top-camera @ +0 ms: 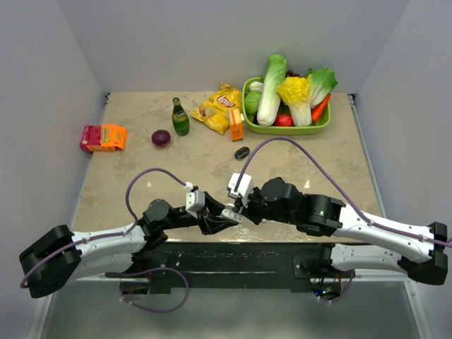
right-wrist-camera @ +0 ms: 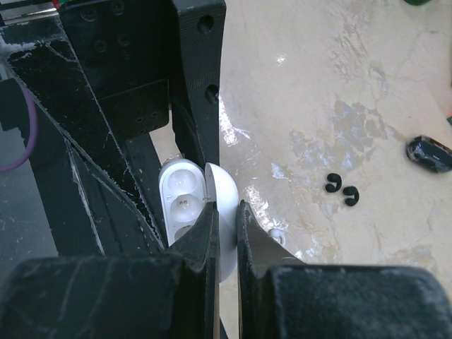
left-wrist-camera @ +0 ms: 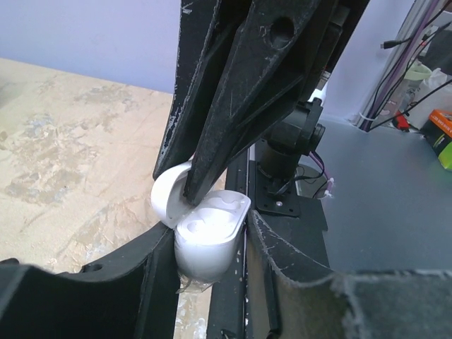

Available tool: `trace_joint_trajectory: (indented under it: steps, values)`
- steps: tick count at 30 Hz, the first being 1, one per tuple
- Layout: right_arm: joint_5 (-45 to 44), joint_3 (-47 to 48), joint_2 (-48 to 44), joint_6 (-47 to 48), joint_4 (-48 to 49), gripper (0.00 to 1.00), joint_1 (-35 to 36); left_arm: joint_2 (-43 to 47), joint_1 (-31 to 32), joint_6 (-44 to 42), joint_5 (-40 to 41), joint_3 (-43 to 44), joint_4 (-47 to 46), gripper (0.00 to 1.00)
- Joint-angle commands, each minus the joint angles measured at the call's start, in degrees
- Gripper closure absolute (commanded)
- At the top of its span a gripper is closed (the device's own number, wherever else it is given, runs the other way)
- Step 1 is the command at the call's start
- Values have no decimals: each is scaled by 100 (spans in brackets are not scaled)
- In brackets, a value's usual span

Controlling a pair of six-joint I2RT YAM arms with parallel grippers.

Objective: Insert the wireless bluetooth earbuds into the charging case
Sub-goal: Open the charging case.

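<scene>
Charging case (left-wrist-camera: 205,248) sits upright, clamped between the fingers of the left gripper (left-wrist-camera: 210,229), its lid (right-wrist-camera: 224,187) swung open. The right gripper (right-wrist-camera: 224,224) pinches that lid. Two black earbuds (right-wrist-camera: 332,184) lie side by side on the surface (right-wrist-camera: 318,85) — apart from the case.

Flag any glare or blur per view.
Right wrist: glare streaks on the marble tabletop beside the white charging case, own fingers soft. Left wrist: case in focus, lower fingers underexposed. Top external: even light, soft shadows.

Two black earbuds (right-wrist-camera: 332,185), one white case (right-wrist-camera: 182,205)
</scene>
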State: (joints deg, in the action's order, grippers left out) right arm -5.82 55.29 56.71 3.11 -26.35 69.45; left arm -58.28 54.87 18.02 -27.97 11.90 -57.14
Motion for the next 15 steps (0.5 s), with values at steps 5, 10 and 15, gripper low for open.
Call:
trace_joint_trajectory:
  steps: [5,10,15]
  values:
    - [38,87,-90,-100,253,100,33,-78,-20,-158,-69,234,-253,76]
    - [-164,-26,-274,-566,550,60,33,-148,-20,-115,-60,199,-315,100]
    - [-971,26,-590,-1066,877,37,-19,-43,-20,-88,186,15,-350,100]
